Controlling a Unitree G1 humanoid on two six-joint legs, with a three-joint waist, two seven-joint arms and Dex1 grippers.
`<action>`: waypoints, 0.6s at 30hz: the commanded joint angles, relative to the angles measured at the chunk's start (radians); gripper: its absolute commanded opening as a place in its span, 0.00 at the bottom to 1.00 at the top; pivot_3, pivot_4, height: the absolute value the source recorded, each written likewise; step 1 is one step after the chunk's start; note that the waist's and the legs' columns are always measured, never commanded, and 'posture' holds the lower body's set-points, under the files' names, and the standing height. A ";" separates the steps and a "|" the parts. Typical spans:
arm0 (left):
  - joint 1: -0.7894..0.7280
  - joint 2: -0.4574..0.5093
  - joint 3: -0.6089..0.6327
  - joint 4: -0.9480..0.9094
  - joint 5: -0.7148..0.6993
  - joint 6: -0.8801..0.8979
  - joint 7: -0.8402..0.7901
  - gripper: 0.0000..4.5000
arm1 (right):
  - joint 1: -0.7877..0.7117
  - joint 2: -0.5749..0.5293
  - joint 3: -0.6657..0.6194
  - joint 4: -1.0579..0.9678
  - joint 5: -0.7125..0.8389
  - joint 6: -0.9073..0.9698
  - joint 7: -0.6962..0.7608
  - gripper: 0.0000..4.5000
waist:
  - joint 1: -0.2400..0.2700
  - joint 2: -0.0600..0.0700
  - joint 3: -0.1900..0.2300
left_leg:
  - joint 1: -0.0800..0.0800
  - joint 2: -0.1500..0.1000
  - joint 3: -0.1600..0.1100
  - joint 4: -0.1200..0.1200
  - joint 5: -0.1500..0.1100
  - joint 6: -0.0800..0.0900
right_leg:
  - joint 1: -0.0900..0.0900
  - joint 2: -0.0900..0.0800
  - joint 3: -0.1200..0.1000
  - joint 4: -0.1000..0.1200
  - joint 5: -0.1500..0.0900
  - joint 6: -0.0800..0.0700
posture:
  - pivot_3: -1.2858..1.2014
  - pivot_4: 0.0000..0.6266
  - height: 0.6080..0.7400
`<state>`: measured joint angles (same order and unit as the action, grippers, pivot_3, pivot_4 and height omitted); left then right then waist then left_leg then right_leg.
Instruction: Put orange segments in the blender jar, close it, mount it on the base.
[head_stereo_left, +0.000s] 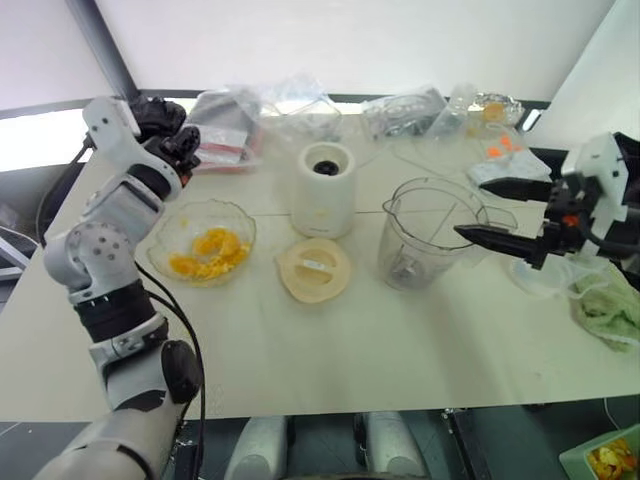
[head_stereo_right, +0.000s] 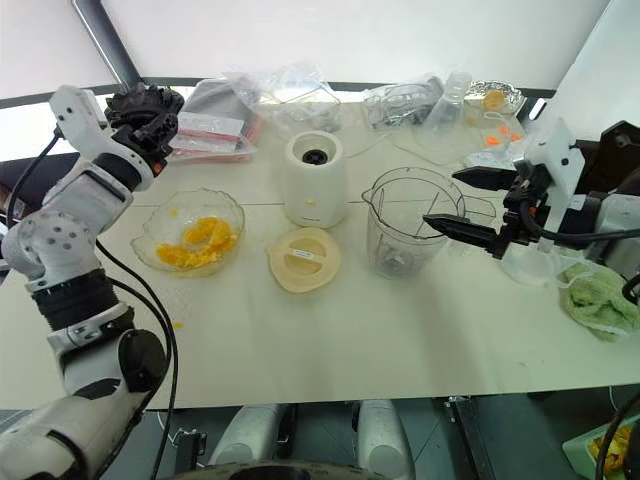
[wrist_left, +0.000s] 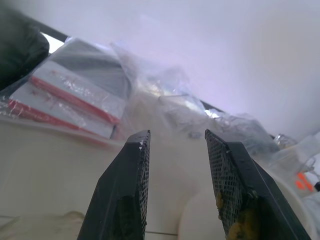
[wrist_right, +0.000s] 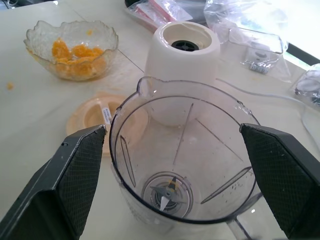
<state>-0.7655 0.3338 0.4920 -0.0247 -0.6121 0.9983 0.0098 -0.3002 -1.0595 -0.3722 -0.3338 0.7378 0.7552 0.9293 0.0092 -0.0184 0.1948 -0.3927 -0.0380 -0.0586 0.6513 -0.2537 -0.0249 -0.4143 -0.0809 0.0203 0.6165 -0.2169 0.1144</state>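
Clear glossy plastic blender jar; matt cream base

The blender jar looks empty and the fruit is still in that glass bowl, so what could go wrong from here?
1. The blender jar stands just beyond the open fingers of the right hand, untouched; a careless squeeze or nudge might tip the light, empty jug.
2. The orange segments look wet and soft, and residue clings to the left hand's finger, so pieces may slip or stick.
3. The lid lies beside the base, and an arm crossing over might knock it.
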 joint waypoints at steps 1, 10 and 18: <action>0.045 0.081 -0.120 0.028 0.075 0.058 -0.028 0.40 | 0.007 0.006 -0.050 -0.040 0.017 -0.001 -0.014 1.00 | -0.002 0.000 0.000 | 0.000 0.000 0.000 0.000 0.000 0.000 | 0.000 0.000 0.000 0.000 0.000 0.000 | 0.52 0.24 1.00; 0.084 0.192 -0.271 0.146 0.209 0.168 -0.060 0.99 | 0.002 0.021 -0.027 -0.047 0.017 -0.003 -0.030 1.00 | 0.003 0.000 0.000 | 0.000 0.001 -0.001 0.000 0.000 0.000 | 0.000 0.000 0.000 0.000 0.000 0.000 | 0.52 0.24 1.00; 0.062 0.141 -0.327 0.282 0.275 0.111 -0.096 0.99 | -0.035 0.014 0.009 -0.032 0.017 -0.002 -0.022 1.00 | 0.003 0.000 0.000 | 0.000 0.001 -0.001 0.000 0.000 0.000 | 0.000 -0.001 0.000 0.000 0.000 0.000 | 0.52 0.24 1.00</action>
<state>-0.6799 0.4722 0.1700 0.2472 -0.3563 1.1395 -0.0807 -0.3129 -1.0403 -0.3533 -0.3583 0.7489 0.7591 0.9053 0.0122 -0.0185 0.1949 -0.3927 -0.0375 -0.0596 0.6510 -0.2536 -0.0248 -0.4146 -0.0818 0.0204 0.6165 -0.2169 0.1143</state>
